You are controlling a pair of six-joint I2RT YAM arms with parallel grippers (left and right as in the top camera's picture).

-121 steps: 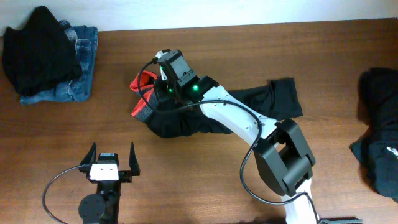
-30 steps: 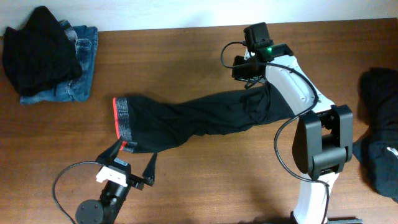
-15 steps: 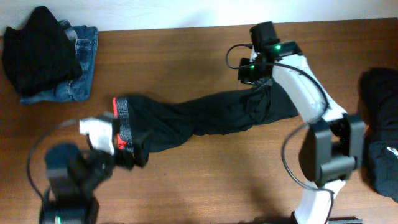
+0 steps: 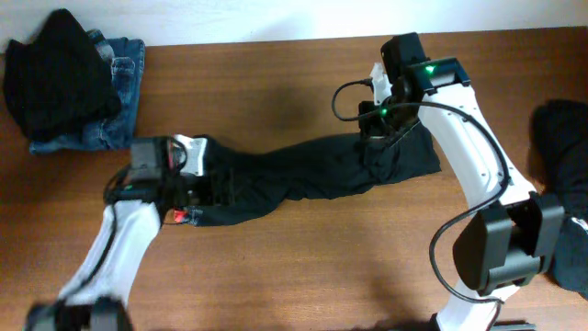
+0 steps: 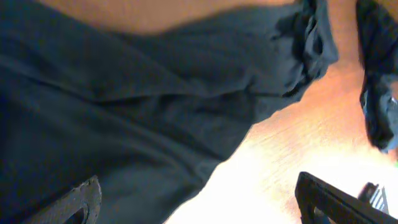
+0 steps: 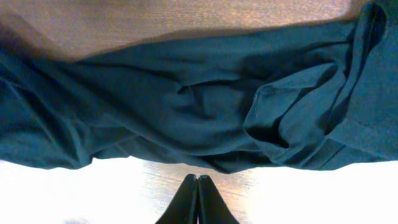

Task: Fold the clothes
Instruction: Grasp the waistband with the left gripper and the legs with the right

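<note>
Hovering over the waistband end of the trousers (image 4: 303, 175), the left tool (image 5: 205, 202) is spread wide, released, gripping nothing, with black cloth right under it. The trousers lie stretched on the tabletop (image 4: 276, 276), long axis roughly left-right, kinked mid-length. The red trim (image 4: 175, 217) peeks out beside the left arm; the leg end is bunched under the right arm. The right tool (image 6: 198, 199) is clenched tight, no cloth seen between its fingers, tips just beside the trousers' edge. Likely next: fold end to end. Left arm is nearer the trim end, right arm nearer the legs; the right tool must release first. A dark-and-denim pile (image 4: 73, 87) sits well beyond the trim end, another dark garment (image 4: 560, 184) well past the leg end
</note>
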